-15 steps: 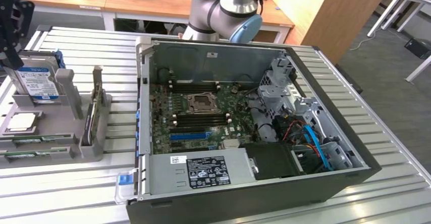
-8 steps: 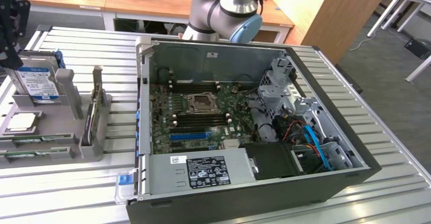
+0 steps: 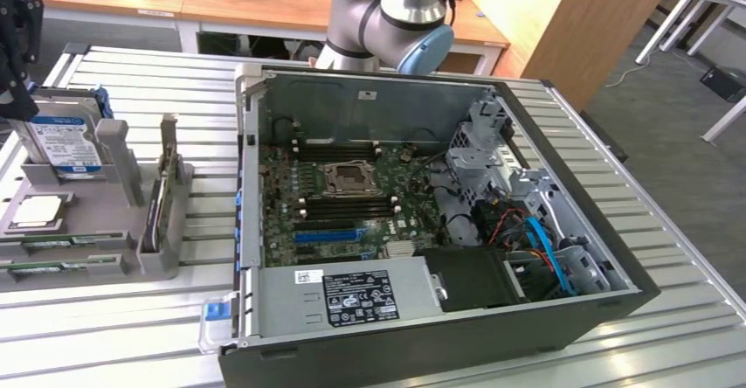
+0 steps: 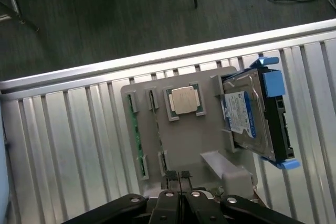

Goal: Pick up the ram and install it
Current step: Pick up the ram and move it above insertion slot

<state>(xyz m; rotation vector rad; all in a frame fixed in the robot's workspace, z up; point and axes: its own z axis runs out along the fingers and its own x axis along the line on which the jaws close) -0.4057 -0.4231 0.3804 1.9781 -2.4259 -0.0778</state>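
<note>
- Counter (image 3: 652, 318): slatted metal top; carries all items below.
- PC case (image 3: 583, 309): lies on its side, side panel off, interior exposed. Occupies the centre and the exterior view's right of the counter.
- Arm (image 3: 403, 21): silver w/ pale-blue joint caps, stands behind the case's far wall.
- Motherboard (image 3: 297, 218): green, flat in the case; CPU socket near its middle, w/ dark slot rows on either side.
- Power supply (image 3: 349, 296): silver box w/ black label, at the case's near edge.
- Fixture (image 3: 117, 248) (image 4: 191, 140): grey parts holder on the counter, on the exterior view's left, apart from the case.
- Hard drive (image 3: 58, 143) (image 4: 247, 114): silver, blue-and-white label, blue side rails. Stands tilted in the fixture's far end.
- CPU chip (image 3: 41, 209) (image 4: 185, 100): silver square, seated in a fixture pocket between the hard drive and the stick slots.
- Ram (image 3: 52, 267) (image 4: 137, 137): thin green stick, on edge in the fixture's outermost slot, held by end clips. Not in the case.
- Second green stick (image 3: 58, 246): in the next slot, parallel to the ram.
- Gripper (image 4: 179, 179): black; fingers (image 4: 171, 179) pressed together, nothing between them. Sits above the fixture's end, near the ram but clear of it.
</note>
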